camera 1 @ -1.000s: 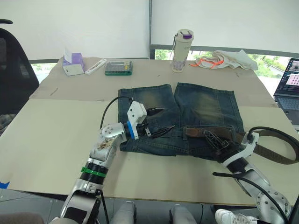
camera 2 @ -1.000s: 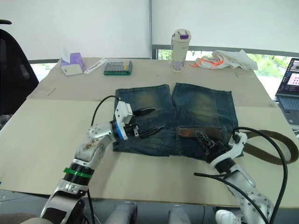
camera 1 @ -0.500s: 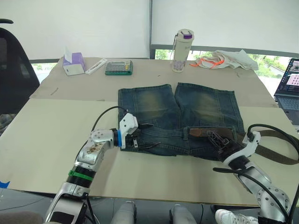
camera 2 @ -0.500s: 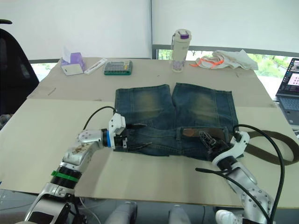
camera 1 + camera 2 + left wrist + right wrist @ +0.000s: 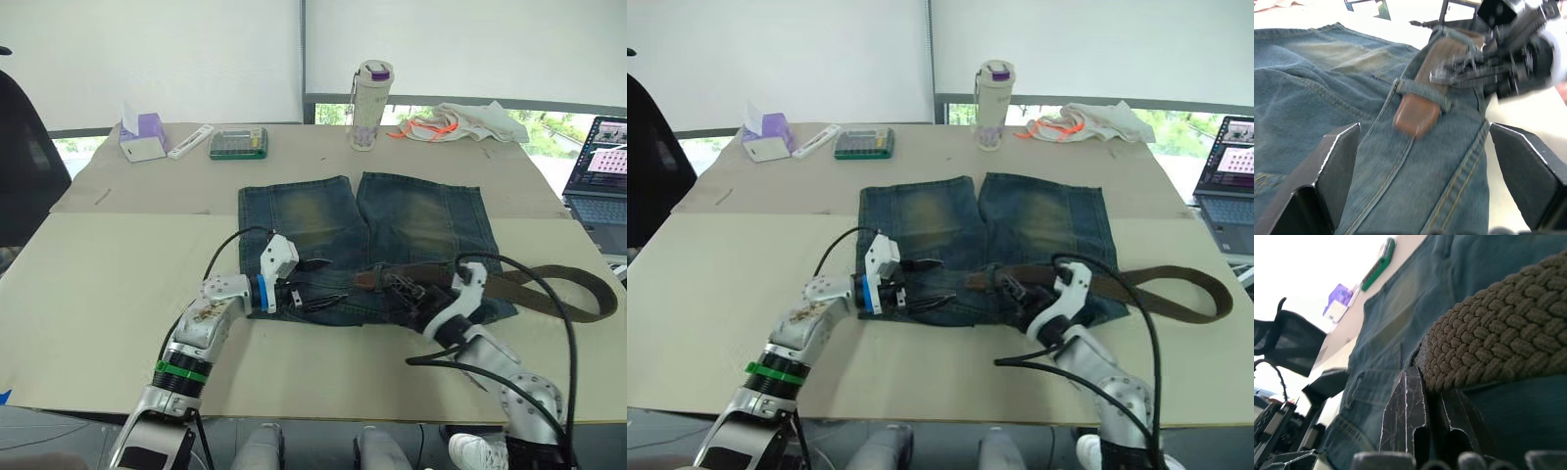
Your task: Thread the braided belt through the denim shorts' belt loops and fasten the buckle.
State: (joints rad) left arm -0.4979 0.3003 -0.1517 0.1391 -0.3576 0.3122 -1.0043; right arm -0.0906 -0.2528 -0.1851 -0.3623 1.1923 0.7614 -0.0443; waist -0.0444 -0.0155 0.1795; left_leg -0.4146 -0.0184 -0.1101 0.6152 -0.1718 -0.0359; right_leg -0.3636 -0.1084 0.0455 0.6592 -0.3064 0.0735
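The denim shorts [image 5: 323, 220] lie flat on the table with the waistband towards me. The braided belt [image 5: 1498, 347] runs along the right half of the waistband, and its slack loops off onto the table at the right. Its brown tip [image 5: 1415, 115] pokes out from under a belt loop [image 5: 1420, 90] near the fly. My right gripper [image 5: 402, 287] is shut on the braided belt just right of that loop. My left gripper [image 5: 321, 284] stands open over the waistband's left half, its fingers [image 5: 1334, 169] astride the band and facing the tip. The buckle is hidden.
At the table's far side stand a tissue box [image 5: 142, 137], a green case, a bottle [image 5: 370, 98] and a white cloth with orange cord [image 5: 460, 122]. A laptop [image 5: 600, 171] sits at the right edge. Black cables [image 5: 549, 323] arc over my right arm.
The camera shifted a little. My right gripper slid left along the waistband, carrying the belt tip towards the left gripper. The left gripper edged right and stays open.
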